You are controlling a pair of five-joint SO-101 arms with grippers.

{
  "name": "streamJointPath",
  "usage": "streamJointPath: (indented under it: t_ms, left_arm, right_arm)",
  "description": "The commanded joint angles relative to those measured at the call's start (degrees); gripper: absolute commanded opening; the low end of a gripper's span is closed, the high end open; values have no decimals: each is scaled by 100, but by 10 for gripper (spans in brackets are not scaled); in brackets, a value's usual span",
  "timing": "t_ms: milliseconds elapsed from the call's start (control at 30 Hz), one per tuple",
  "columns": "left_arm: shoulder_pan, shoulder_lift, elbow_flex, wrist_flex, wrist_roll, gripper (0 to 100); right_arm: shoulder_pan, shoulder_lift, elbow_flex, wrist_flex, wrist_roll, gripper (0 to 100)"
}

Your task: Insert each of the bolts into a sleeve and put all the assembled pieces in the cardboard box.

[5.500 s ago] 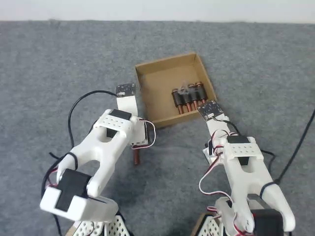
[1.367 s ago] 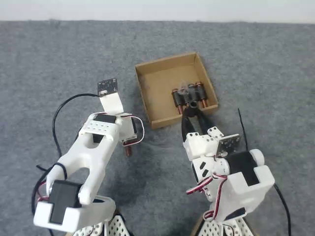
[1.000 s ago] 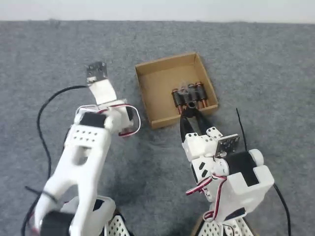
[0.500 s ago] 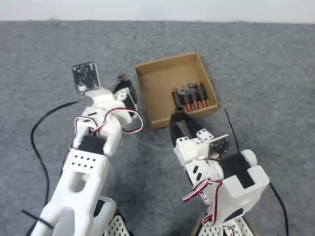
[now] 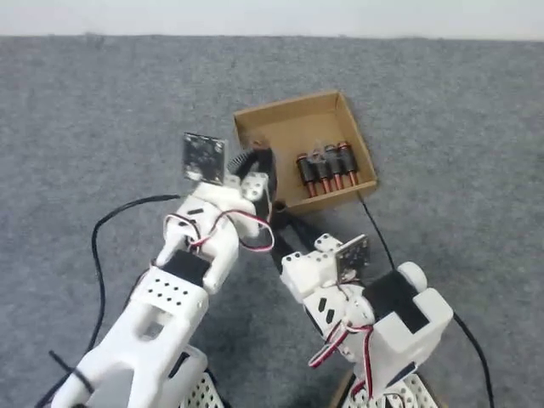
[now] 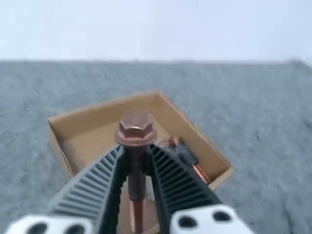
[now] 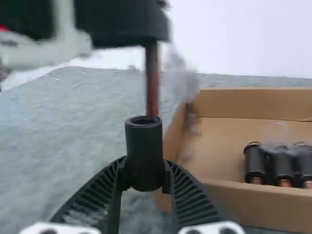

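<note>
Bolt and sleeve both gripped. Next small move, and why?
Probably lower the left hand straight down to feed the bolt into the sleeve. In the right wrist view the bolt hangs at the upright sleeve's open mouth, roughly lined up, and the right hand grips the sleeve.

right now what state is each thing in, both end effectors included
left end effector: shut on the bolt
right end effector: shut on the sleeve
bolt: held by its shaft, tip down at the sleeve's mouth, not seated
sleeve: held upright, open end up
cardboard box: open at the top
assembled pieces: four, lying side by side in the cardboard box
</note>
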Motion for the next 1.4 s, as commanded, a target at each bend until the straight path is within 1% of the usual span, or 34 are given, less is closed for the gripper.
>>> streamJointPath:
  t_ms: [0, 100, 233, 367, 600, 900, 1000, 1133, 1367]
  left_arm:
    - [70, -316, -119, -220, -70, 12]
    - [79, -387, -127, -229, -62, 12]
    - [97, -870, -66, -193, -53, 12]
    - [114, -1635, 497, -220, -53, 12]
    - [571, -2743, 1138, -202, -53, 12]
    - [571, -2831, 1182, -193, -53, 12]
    - [571, -2831, 1200, -167, -53, 12]
    - [571, -2840, 1385, 114, -53, 12]
    - [554, -2840, 1622, -114, -53, 12]
  right_arm:
    - [-101, -13, 132, 198, 352, 6]
    - [-101, -13, 132, 242, 369, 6]
    - [-101, -13, 132, 259, 404, 6]
    - [-101, -13, 132, 233, 404, 6]
    - [-75, -13, 132, 233, 404, 6]
    - [-57, -13, 132, 224, 404, 6]
    - [57, -40, 141, 224, 404, 6]
    - [92, -57, 141, 224, 404, 6]
    - [92, -66, 149, 224, 404, 6]
